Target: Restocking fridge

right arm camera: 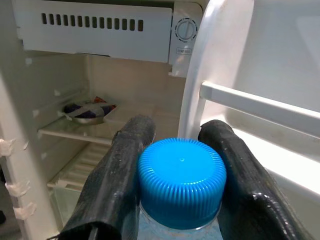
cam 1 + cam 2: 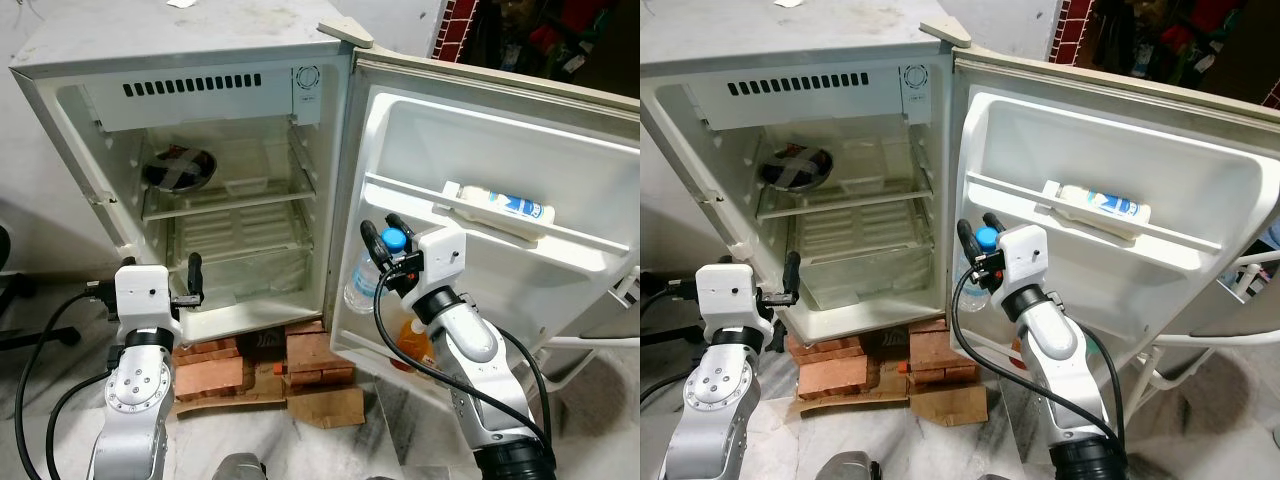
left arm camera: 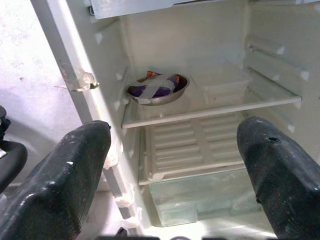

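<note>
A small white fridge (image 2: 190,60) stands open on a base of bricks (image 2: 235,365), its door (image 2: 500,200) swung wide to the robot's right. The right gripper (image 2: 383,238) is clamped on the neck of a clear water bottle (image 2: 365,280) with a blue cap (image 1: 181,181); the right wrist view shows one black finger pressed against each side of the cap. The bottle hangs upright at the hinge edge of the door, just in front of the door's inner wall and below its upper rail. A white bottle with a blue label (image 2: 505,207) lies on its side on the door's upper shelf, toward the outer edge. Something orange (image 2: 415,335) sits low in the door behind the right arm; what it is cannot be told.

The left gripper (image 2: 190,280) hovers with its fingers (image 3: 75,175) spread wide apart and nothing between them, at the front lower left corner of the fridge opening, pointing inward. Inside, a metal bowl (image 3: 157,88) crossed with strips of pale tape sits at the left rear of the glass shelf (image 3: 210,107). Beneath the shelf lies a clear drawer (image 3: 200,195) along the fridge floor. A flat piece of cardboard (image 2: 325,405) lies on the floor in front of the bricks.
</note>
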Tool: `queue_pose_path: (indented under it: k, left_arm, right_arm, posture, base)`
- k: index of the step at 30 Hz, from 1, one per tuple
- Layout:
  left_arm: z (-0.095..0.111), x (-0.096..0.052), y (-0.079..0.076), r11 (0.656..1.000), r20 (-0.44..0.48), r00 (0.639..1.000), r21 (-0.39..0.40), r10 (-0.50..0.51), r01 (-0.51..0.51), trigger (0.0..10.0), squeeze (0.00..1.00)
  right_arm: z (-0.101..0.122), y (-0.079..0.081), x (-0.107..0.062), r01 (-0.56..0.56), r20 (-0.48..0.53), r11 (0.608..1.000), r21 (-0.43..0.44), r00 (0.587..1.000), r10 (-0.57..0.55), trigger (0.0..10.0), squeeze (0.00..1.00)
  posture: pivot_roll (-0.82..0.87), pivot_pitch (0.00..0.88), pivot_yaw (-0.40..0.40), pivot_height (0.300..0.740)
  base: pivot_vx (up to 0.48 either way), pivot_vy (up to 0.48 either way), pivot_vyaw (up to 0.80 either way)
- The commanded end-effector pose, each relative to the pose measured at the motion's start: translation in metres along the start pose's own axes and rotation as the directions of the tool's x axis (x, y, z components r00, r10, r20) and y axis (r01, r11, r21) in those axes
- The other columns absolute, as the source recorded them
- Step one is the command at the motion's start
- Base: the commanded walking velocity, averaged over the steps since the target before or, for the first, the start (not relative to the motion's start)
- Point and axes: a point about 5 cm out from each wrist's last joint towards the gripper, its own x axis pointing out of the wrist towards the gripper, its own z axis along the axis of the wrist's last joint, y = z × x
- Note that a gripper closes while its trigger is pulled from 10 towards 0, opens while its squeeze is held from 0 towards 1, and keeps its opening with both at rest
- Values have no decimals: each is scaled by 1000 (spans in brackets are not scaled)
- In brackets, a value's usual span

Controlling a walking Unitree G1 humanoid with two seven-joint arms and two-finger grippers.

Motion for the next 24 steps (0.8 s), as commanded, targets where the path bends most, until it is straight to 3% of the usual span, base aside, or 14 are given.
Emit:
queue_pose_path:
  k: [1, 9, 24]
  left_arm:
    - [4, 0, 2, 1000, 10, 1000, 9, 6, -6, 10000, 0]
    - [6, 1, 1, 1000, 12, 1000, 12, 1, -1, 10000, 0]
    - [12, 8, 2, 1000, 32, 999, 20, 0, -1, 10000, 0]
  right_arm:
    - [8, -1, 1, 1, 30, 1000, -11, 1000, 0, 10000, 0]
    - [8, 0, 1, 2, 34, 1000, -9, 999, -1, 10000, 0]
    - [13, 3, 7, -13, 51, 999, -38, 999, 15, 10000, 0]
  posture:
    - [113, 37, -29, 691]
    - [114, 44, -26, 642]
    - [117, 63, -17, 642]
  base:
    - [0, 0, 0]
    - [0, 0, 0]
    - [0, 0, 0]
